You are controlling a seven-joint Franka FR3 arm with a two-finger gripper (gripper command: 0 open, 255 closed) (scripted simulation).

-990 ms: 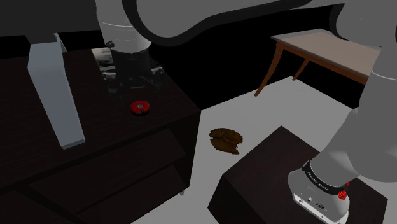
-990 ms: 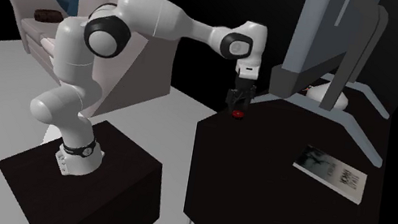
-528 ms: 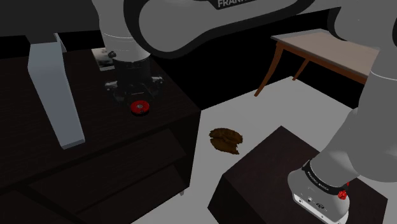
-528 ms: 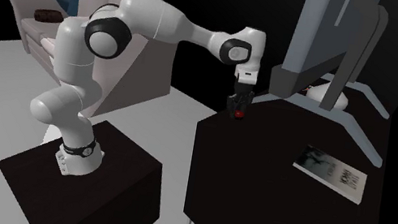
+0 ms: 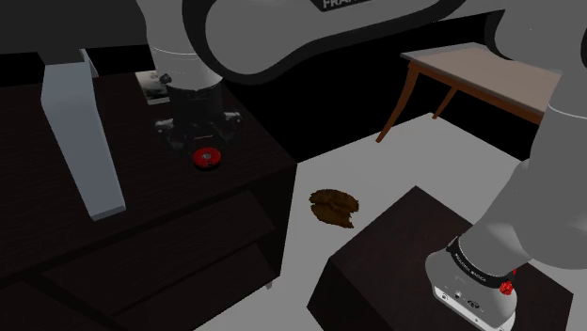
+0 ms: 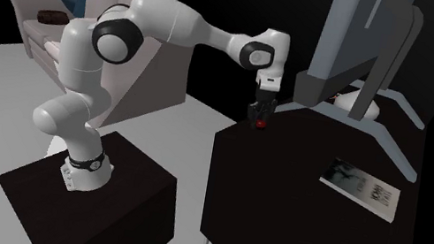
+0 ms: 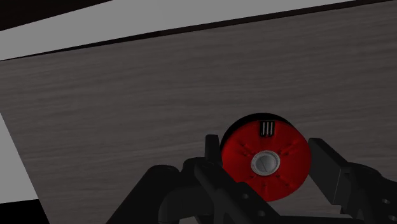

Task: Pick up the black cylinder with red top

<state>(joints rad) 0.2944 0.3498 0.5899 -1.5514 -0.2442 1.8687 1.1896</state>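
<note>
Since a second ago the black gripper (image 5: 202, 148) has come down from above the cylinder to its level, and over the last half second it has barely shifted. Seen from the wrist, the black cylinder with a red top (image 7: 265, 159) sits squarely inside the gripper (image 7: 264, 156), whose fingers (image 7: 331, 167) are spread, one on each side of the red disc and just beside its rim. The cylinder stands upright on a dark wooden table (image 7: 159, 83), near the table's edge. From the shoulder view, the red top (image 5: 207, 159) peeks out just below the gripper, with a tall grey panel (image 5: 80, 132) to the view's left, a brown lump (image 5: 334, 207) on the pale floor and a small side table (image 5: 480, 80) farther back. Across the room, the second exterior view takes in the whole white arm reaching from its dark stand (image 6: 95, 200) to the cylinder (image 6: 259, 124), a printed sheet (image 6: 362, 184) lying well apart on the same table, and a sofa (image 6: 51, 28) behind.
</note>
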